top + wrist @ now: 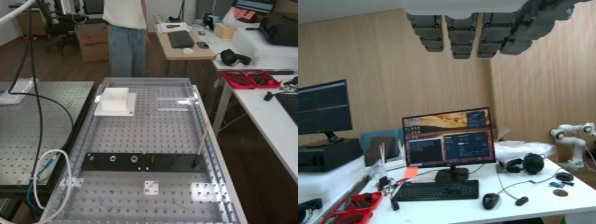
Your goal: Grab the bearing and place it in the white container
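Note:
On the left part of a black plate (174,162) in the high view sit small metal rings; the larger bearing (134,159) is near the plate's middle, with a smaller ring (112,158) to its left. The white container (115,102) stands at the far left of the perforated bench, on a white base. Dark grey fingers of the hand (461,36) hang side by side in the wrist view, straight and open, with nothing between them. Below them are a desk and a monitor, away from the bearing.
A thin wooden stick (202,142) rises from the black plate's right end. A small white square plate (151,187) lies nearer on the bench (120,197). Cables (38,125) hang at the left; red trays (249,79) sit on the right-hand desk.

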You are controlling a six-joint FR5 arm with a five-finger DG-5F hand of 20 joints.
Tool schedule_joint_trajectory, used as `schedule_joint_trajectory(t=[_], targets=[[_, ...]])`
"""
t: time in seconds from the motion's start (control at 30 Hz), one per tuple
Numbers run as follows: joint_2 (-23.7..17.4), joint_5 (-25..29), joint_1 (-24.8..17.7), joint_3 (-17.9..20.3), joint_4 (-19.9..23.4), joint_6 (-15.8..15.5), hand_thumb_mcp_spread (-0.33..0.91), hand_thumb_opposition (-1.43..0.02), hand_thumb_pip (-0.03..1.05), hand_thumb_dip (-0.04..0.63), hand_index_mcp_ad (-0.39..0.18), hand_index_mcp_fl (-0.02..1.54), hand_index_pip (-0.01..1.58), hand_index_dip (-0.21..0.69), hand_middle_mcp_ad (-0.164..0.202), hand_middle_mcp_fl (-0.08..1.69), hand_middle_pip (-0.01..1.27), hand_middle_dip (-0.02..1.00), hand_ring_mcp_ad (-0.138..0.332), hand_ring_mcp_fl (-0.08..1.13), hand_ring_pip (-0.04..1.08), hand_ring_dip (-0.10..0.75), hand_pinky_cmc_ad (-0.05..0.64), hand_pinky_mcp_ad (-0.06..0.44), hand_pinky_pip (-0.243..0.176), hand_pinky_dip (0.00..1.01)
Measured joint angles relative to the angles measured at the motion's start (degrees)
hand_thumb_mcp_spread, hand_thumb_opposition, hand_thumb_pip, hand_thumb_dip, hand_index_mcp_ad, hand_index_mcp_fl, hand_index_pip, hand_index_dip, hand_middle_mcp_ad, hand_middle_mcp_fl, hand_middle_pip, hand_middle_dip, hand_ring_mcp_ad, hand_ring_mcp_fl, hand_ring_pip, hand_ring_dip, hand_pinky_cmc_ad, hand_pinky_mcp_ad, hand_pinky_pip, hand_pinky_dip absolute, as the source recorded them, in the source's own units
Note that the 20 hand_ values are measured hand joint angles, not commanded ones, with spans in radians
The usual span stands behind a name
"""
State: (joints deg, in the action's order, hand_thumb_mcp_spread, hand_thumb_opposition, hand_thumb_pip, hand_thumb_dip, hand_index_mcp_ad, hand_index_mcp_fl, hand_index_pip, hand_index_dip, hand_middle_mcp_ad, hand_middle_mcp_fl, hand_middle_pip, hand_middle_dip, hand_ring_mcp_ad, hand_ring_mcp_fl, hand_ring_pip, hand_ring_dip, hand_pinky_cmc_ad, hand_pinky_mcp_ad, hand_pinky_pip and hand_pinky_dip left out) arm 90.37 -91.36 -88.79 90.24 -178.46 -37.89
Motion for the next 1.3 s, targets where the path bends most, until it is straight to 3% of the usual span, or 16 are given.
schedule_joint_trajectory(t=[0.2, 0.23, 0.3, 0.43, 0.57, 0.73, 1.3], targets=[[0.1, 0.0, -0.1, 0.0, -0.3, 0.0, 0.02, -0.02, 0.01, 0.0, 0.024, 0.0, 0.01, 0.01, 0.065, 0.01, 0.02, 0.04, 0.063, 0.01, 0.01, 0.019, 0.044, 0.037, -0.01, 0.02], [0.0, 0.1, -0.1, 0.0, -0.3, 0.0, 0.08, -0.13, 0.08, 0.007, 0.024, 0.0, 0.01, 0.01, 0.065, 0.0, 0.04, 0.04, 0.066, 0.0, 0.02, 0.019, 0.047, 0.037, -0.01, 0.02], [-0.1, 0.2, -0.1, 0.1, -0.2, 0.0, 0.16, -0.27, 0.13, 0.007, 0.037, 0.0, 0.02, 0.014, 0.065, 0.0, 0.07, 0.04, 0.075, 0.0, 0.03, 0.017, 0.082, 0.052, -0.012, 0.04], [-0.1, 0.3, 0.0, 0.3, -0.2, 0.0, 0.22, -0.52, 0.13, 0.021, 0.056, 0.0, 0.05, 0.021, 0.068, 0.0, 0.11, 0.04, 0.134, 0.0, 0.07, 0.0, 0.183, 0.122, -0.042, 0.08], [-0.1, 0.2, 0.0, 0.3, -0.2, 0.1, 0.23, -0.61, 0.13, 0.023, 0.066, 0.0, 0.07, 0.035, 0.073, 0.01, 0.13, 0.05, 0.183, 0.02, 0.08, 0.0, 0.244, 0.166, -0.059, 0.1], [-0.2, 0.3, 0.0, 0.4, -0.1, 0.2, 0.23, -0.65, 0.13, 0.023, 0.087, 0.0, 0.07, 0.049, 0.091, 0.01, 0.14, 0.05, 0.216, 0.02, 0.09, 0.0, 0.298, 0.197, -0.075, 0.12], [-1.0, 1.2, -0.3, 1.6, 0.5, 0.7, 0.23, -0.68, 0.13, 0.023, 0.105, 0.0, 0.09, 0.051, 0.106, 0.01, 0.16, 0.06, 0.23, 0.03, 0.1, 0.0, 0.326, 0.215, -0.091, 0.13]])
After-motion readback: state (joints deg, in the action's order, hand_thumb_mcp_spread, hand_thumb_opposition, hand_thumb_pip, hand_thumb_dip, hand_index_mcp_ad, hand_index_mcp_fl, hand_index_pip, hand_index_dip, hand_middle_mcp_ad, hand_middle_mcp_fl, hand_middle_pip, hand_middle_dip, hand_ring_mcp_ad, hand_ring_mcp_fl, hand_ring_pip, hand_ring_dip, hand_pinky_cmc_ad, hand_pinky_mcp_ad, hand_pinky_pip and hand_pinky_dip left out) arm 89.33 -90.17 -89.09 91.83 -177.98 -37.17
